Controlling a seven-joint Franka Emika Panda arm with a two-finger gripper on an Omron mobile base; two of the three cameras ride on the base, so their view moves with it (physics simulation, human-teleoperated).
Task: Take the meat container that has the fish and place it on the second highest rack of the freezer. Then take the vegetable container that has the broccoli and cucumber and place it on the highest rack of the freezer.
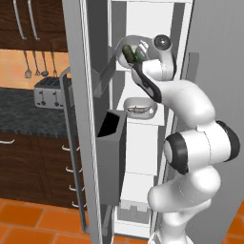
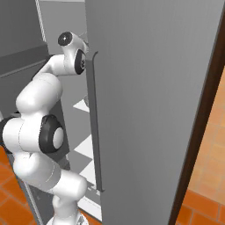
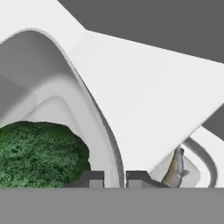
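Inside the open freezer (image 1: 143, 157), at about 12 o'clock from the robot's base, the arm reaches up to the top shelf (image 1: 125, 66). Claw (image 3: 114, 177) is clamped on the rim of the vegetable bowl (image 1: 123, 50); in the hand view the two dark fingertips (image 3: 92, 177) pinch the bowl wall between them. Bowl sits tilted at the top shelf, cucumber (image 1: 129, 53) lying in it, broccoli (image 3: 41, 153) bulky green at 9 o'clock of the fingertips in the hand view. One shelf down, at 6 o'clock from the vegetable bowl, the fish bowl (image 1: 139, 107) rests flat with the fish (image 1: 138, 109) inside. Hand view catches that fish at 3 o'clock low. Toaster (image 1: 49, 92) on the dark counter (image 1: 19, 112) at 9 o'clock, well apart from the freezer.
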